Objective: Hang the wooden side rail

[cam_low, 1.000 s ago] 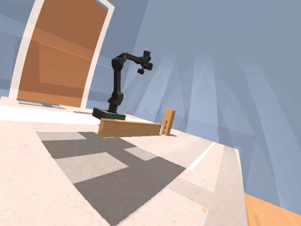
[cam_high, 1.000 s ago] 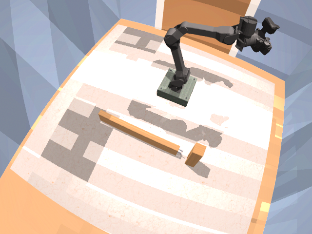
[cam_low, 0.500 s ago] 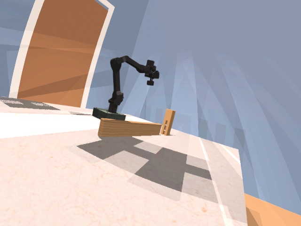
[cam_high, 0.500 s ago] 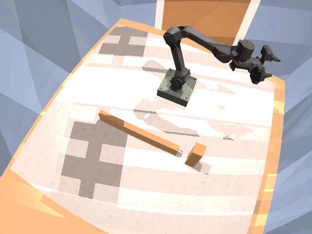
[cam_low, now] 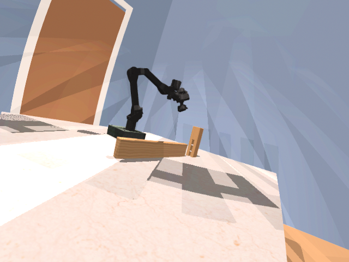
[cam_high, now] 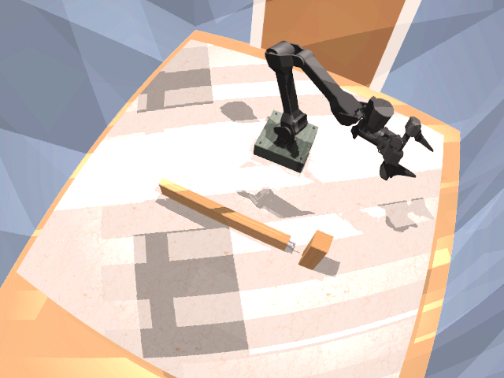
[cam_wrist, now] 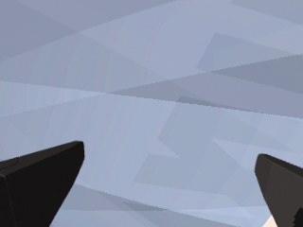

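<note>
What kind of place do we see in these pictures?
Probably a robot test area set up in a room: a robot arm is mounted on a square base on a marble-look table, a wooden rail and a slotted post stand nearby, and a brown door-like panel is behind.

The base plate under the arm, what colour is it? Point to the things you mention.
The base plate point(cam_high: 266, 140) point(cam_low: 112, 131) is dark grey-green, showing best in the top view.
</note>
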`<move>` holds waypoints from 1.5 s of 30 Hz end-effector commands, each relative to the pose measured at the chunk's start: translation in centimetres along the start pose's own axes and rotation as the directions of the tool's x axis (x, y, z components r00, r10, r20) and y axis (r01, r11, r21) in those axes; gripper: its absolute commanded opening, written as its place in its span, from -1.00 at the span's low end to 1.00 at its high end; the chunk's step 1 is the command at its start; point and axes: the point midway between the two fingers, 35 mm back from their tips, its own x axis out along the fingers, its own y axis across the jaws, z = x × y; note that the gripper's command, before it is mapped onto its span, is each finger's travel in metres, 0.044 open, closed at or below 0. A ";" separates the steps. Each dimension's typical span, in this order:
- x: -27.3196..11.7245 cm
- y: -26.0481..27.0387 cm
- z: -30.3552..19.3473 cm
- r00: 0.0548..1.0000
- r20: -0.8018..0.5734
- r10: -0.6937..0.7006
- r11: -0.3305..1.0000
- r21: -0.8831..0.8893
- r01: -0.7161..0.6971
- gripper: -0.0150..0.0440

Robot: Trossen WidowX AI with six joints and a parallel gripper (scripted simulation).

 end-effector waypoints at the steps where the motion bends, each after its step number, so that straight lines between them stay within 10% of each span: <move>1: -1.0 -3.6 1.4 0.993 0.096 -0.075 0.992 -0.092 0.084 1.00; 28: -15.6 -24.8 4.7 0.610 0.555 -0.566 0.500 -0.357 0.789 1.00; 45: -21.5 -28.9 3.2 0.419 0.618 -0.665 0.249 -0.345 0.905 1.00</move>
